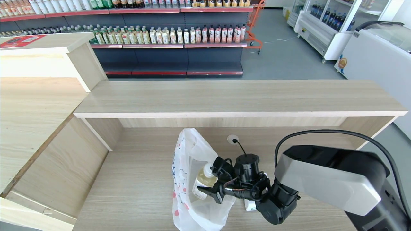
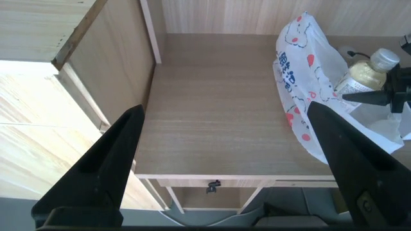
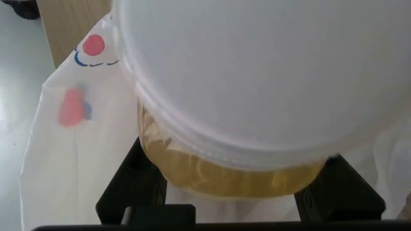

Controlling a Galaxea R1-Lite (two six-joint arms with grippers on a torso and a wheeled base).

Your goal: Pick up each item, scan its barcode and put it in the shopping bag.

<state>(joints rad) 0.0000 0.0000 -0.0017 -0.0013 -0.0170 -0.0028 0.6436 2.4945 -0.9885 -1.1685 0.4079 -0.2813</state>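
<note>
The shopping bag [image 1: 188, 160] stands slumped on the desk [image 1: 138, 186], and its mouth is blocked by my right gripper [image 1: 210, 181], opening around the bottle [image 1: 205, 179]. Left of the bag, the desk lies bare as far as the side panel [image 1: 64, 166], which leaves wide room. My left gripper [image 2: 225, 167] hangs on that side with its fingers spread far apart. Behind the bag, the raised counter ledge [image 1: 237, 99] walls off the far side, and a cable [image 1: 240, 147] rises from the desk just behind the bag. Right of the bag, my right arm and a small white barcode scanner stand in the way.
</note>
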